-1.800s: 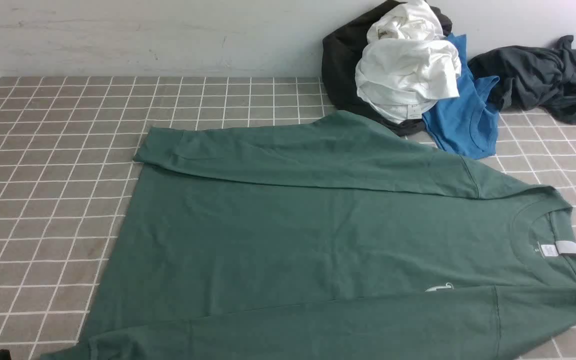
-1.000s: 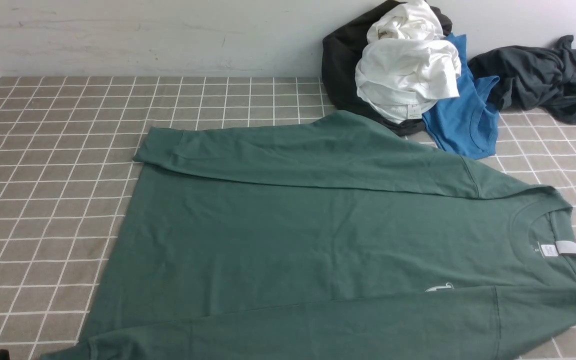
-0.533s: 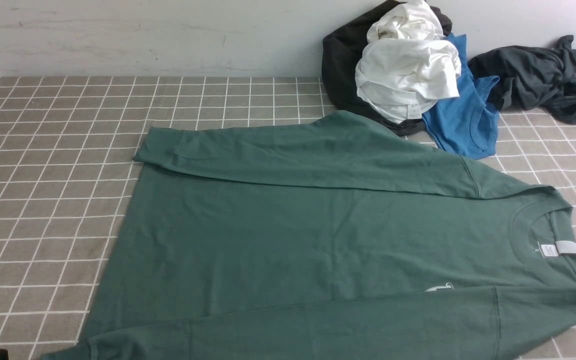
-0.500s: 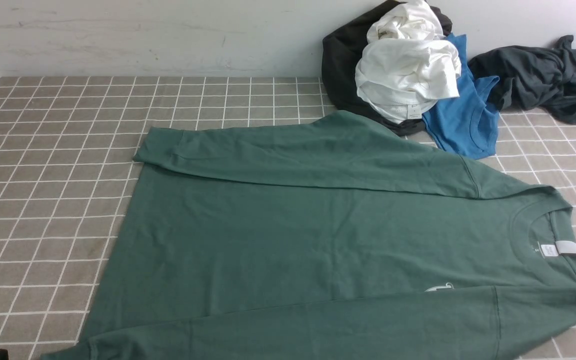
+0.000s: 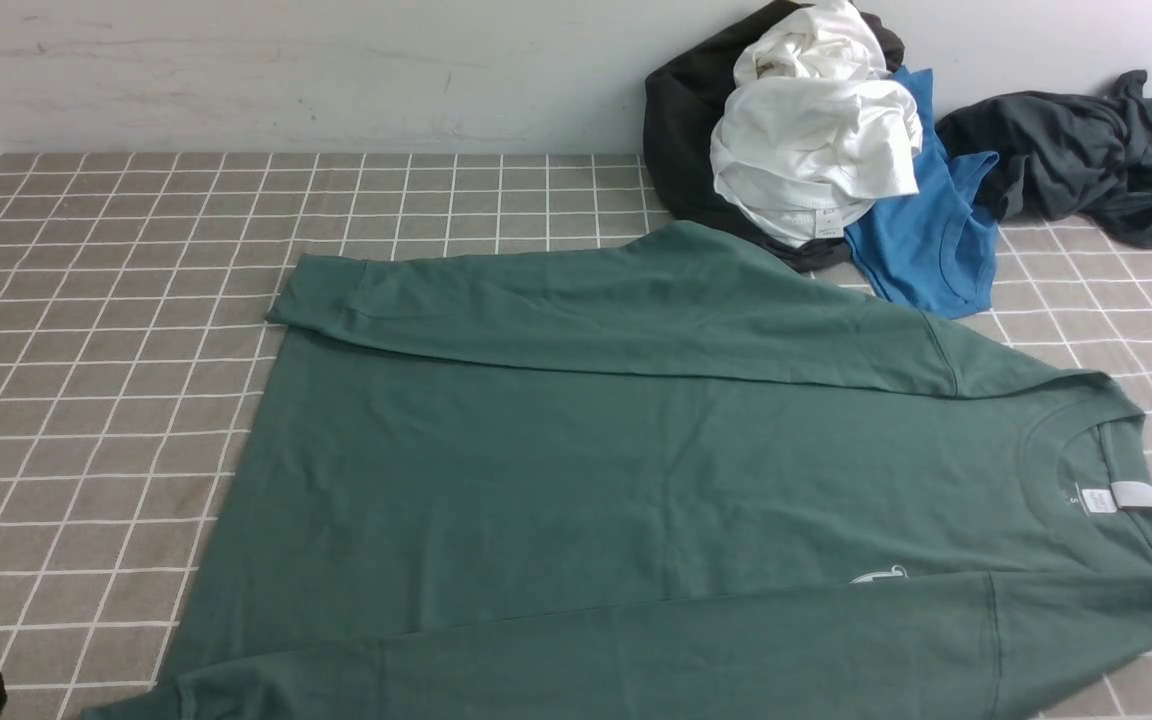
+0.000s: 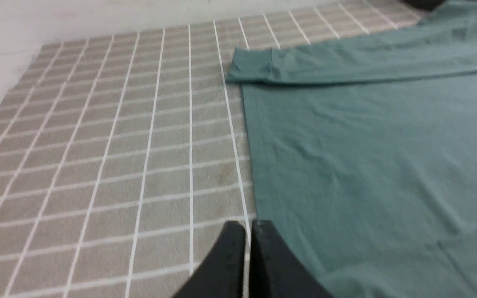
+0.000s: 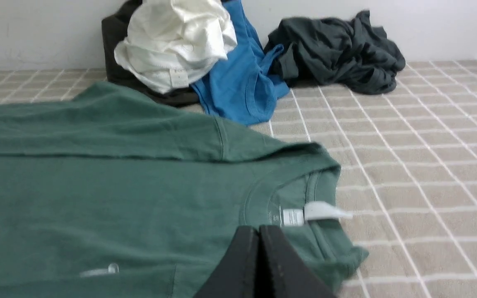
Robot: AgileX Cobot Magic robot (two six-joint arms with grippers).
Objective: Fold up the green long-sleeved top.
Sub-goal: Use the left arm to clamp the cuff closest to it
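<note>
Left gripper (image 6: pixel 248 228) and right gripper (image 7: pixel 258 232) hover closed and empty over the top (image 5: pixel 636 470); a shallow pinch could bunch it.

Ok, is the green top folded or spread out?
Mostly spread: the green long-sleeved top lies flat, both sleeves laid in over the body, body itself unfolded.

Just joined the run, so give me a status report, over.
Left end effector shut, empty, by the hem. Right end effector shut, empty, near the collar. Top flat, sleeves folded in. Clothes pile behind it.
</note>
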